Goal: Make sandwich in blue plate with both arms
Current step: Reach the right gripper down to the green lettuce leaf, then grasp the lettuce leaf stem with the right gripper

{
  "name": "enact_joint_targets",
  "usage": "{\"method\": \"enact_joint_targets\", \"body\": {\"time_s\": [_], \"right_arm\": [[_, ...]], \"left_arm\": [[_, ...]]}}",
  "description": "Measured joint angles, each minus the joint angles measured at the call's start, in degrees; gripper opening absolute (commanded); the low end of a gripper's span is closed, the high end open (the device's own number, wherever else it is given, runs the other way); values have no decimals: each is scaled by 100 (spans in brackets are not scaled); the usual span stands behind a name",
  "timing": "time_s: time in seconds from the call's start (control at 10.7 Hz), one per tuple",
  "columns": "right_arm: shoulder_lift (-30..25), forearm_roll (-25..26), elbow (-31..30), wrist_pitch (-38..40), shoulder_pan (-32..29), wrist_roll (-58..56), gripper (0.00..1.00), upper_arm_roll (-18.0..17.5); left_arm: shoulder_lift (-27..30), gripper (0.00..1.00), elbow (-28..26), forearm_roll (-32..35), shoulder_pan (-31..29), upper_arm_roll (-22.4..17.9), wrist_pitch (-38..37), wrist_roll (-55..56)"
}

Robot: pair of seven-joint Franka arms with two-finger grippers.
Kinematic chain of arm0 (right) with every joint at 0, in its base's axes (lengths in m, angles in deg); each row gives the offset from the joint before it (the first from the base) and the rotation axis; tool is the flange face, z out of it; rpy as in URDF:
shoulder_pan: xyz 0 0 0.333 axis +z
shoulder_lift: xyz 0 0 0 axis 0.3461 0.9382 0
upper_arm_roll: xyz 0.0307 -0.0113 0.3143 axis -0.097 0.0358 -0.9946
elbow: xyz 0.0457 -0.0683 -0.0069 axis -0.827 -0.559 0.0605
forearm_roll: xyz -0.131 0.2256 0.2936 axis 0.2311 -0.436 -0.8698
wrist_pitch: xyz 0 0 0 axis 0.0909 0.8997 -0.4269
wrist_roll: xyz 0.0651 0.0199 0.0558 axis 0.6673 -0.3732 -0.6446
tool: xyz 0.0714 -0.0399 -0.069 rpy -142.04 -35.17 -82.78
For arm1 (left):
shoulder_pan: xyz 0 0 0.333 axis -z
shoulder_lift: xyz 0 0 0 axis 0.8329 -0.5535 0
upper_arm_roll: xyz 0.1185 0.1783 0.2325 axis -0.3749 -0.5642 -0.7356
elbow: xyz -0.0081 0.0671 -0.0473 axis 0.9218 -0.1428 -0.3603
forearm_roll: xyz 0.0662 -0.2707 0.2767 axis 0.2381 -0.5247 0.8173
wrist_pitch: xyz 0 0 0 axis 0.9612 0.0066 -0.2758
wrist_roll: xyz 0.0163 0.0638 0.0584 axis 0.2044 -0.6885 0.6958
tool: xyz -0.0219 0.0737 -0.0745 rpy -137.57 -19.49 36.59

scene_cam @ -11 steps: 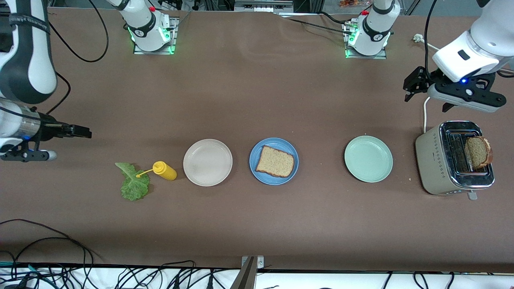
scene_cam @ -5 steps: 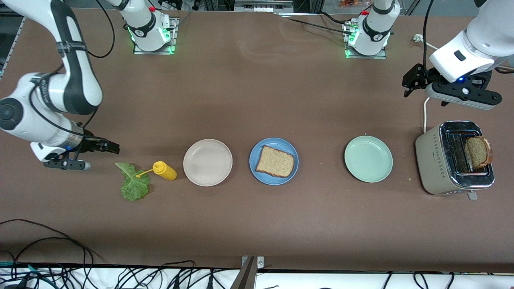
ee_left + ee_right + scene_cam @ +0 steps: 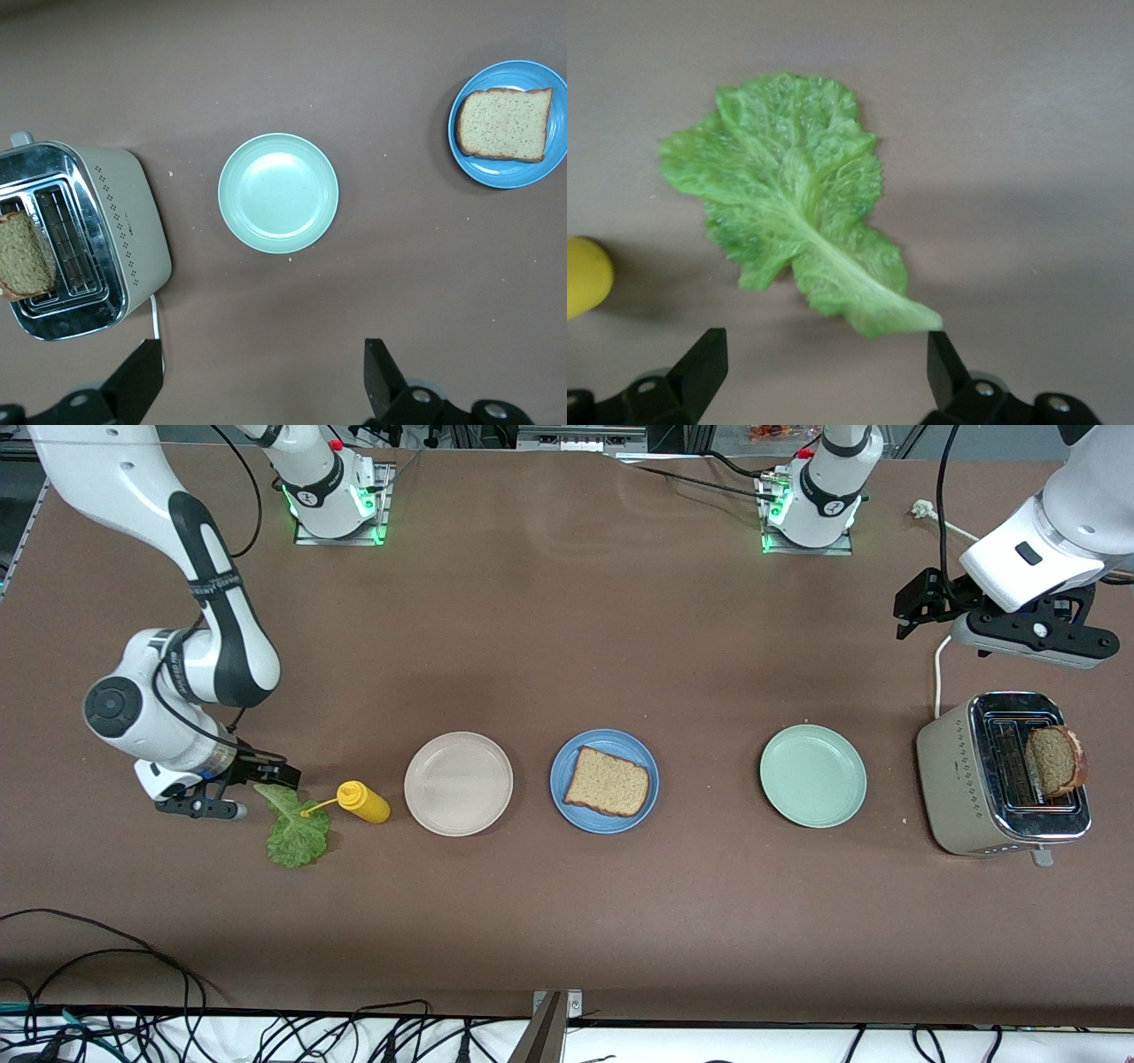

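The lettuce leaf (image 3: 295, 834) is lying flat on the table (image 3: 567, 921) toward the right arm's end, nearest to the front camera of all the things here, and the yellow squeeze bottle (image 3: 364, 802) is lying just beside it, the thin nozzle pointing at the leaf. The right gripper (image 3: 266, 772) is hanging low over the stem end of the leaf with its fingers (image 3: 700, 365) spread wide and gripping nothing. In the row of plates, the blue plate (image 3: 567, 802) is sitting in the middle with one slice of bread (image 3: 608, 781) on it, between the beige plate (image 3: 458, 783) and the pale green plate (image 3: 812, 775). The second slice (image 3: 1054, 760) is standing in the toaster (image 3: 1001, 773) at the left arm's end. The left gripper (image 3: 921, 602) is waiting in the air, over the table just beside the toaster, its fingers (image 3: 142, 382) also released and empty. I am judging that picking the lettuce is the step in hand: the next move is calling for a careful descent and a pinch on the thick stem, because the leaf is thin and flat. The bottle is leaving little room on that side, while the rest of the table around the leaf is giving free space.
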Motion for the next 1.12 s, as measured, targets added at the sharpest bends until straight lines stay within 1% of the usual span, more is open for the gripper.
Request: {"method": "enact_joint_targets", "body": {"time_s": [0.19,0.47,0.56,0.65,0.75,0.93,1.03,1.12], "right_arm": [[280,0,6,-298,0,67,100,-19],[467,3,120,-409,-4,77,100,-55],[492,3,146,-409,-7,84,87,-55],[536,3,155,-420,-8,89,68,-55],[600,3,172,-496,-9,100,53,-55],[722,3,239,-565,-13,125,34,-55],[762,3,287,-574,-13,163,11,-57],[799,3,352,-574,-13,186,0,-60]], "left_arm": [[-1,100,0,0,0,1,-2,4],[-1,100,0,0,0,1,-4,22],[-1,100,0,0,0,1,-4,35],[-1,100,0,0,0,1,-5,47],[-1,100,0,0,0,1,-5,57],[-1,100,0,0,0,1,-5,67],[-1,100,0,0,0,1,-6,72],[-1,100,0,0,0,1,-6,78]]}}
